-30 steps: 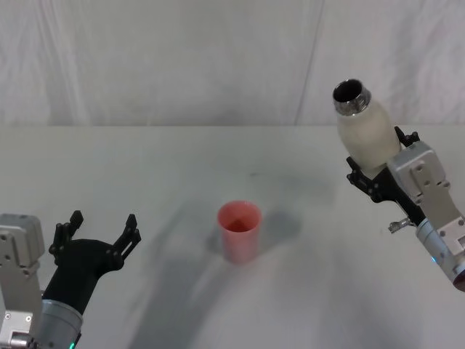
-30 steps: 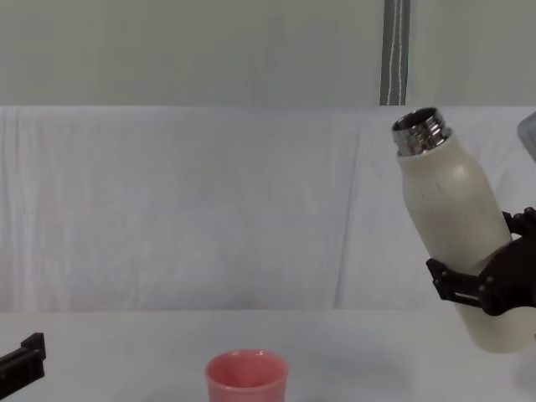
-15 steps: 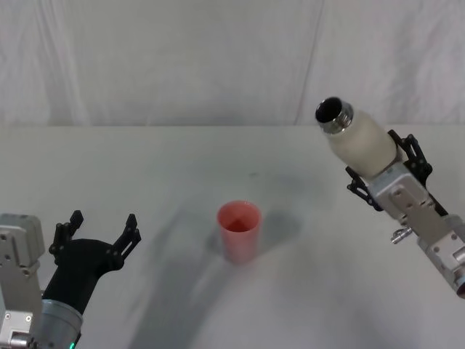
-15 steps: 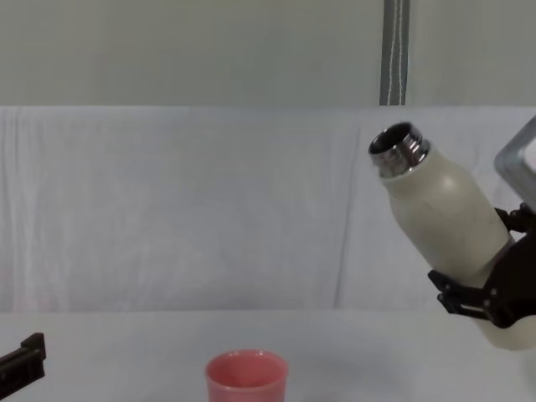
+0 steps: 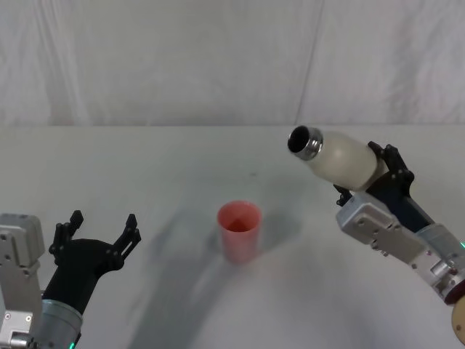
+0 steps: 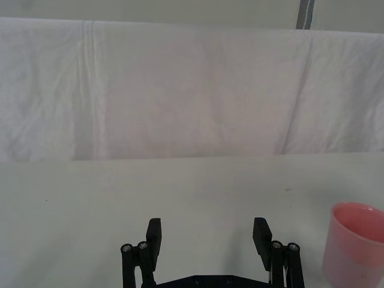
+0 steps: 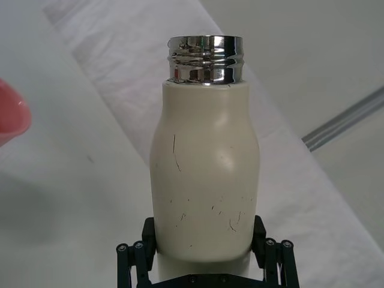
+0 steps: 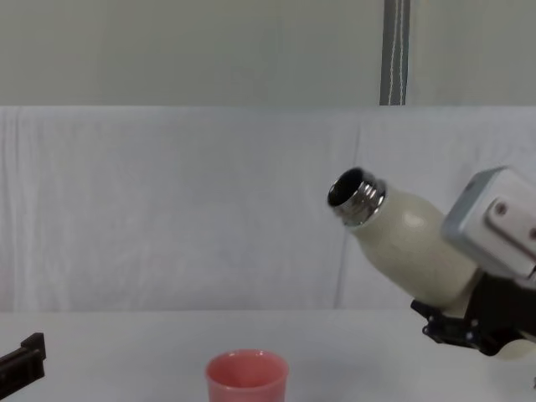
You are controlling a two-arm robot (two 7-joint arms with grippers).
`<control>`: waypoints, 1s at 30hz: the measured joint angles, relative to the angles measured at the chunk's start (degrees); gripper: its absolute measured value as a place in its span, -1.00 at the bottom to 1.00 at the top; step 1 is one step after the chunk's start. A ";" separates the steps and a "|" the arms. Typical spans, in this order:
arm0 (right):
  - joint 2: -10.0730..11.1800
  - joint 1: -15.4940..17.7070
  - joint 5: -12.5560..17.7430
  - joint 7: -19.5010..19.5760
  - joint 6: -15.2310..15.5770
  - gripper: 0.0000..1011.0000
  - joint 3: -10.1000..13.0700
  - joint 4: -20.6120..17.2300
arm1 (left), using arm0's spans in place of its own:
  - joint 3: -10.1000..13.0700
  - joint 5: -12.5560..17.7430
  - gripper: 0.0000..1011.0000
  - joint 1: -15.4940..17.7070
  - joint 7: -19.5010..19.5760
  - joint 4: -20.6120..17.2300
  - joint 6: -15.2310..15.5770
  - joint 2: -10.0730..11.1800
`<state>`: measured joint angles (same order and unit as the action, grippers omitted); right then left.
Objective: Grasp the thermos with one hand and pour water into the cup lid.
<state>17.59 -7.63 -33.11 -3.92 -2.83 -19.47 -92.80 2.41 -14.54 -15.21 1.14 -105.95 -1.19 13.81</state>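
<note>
Over the desk, our right tool holds the thermos tilted, steel mouth aimed toward 10 o'clock.
Cup lid stands upright at desk centre, well apart from the mouth; our left tool sits at 8 o'clock, fingers wide.

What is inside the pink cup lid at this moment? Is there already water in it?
The cup lid shows a pink inner wall and bottom; no water can be made out. The thermos, held tilted by the right gripper, has its mouth off to one side, with no stream visible.
</note>
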 joint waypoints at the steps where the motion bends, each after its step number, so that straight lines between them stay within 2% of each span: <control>1: 0.25 -0.28 -1.20 0.19 0.12 0.88 -0.56 0.20 | 0.00 0.00 0.98 0.00 0.00 0.00 0.00 0.00; 11: 1.05 -1.41 -5.92 0.87 0.67 0.88 -3.34 1.02 | 0.00 0.00 0.98 0.00 0.00 0.00 0.00 0.00; 19: 1.89 -3.18 -9.47 0.34 0.91 0.88 -6.48 2.03 | 0.00 0.00 0.98 0.00 0.00 0.00 0.00 0.00; 30: 2.34 -4.89 -12.26 -0.71 1.58 0.88 -9.50 3.29 | 0.00 0.00 0.98 0.00 0.00 0.00 0.00 0.00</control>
<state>19.92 -12.52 -45.37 -4.64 -1.25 -28.97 -89.50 2.41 -14.54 -15.21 1.14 -105.95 -1.19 13.81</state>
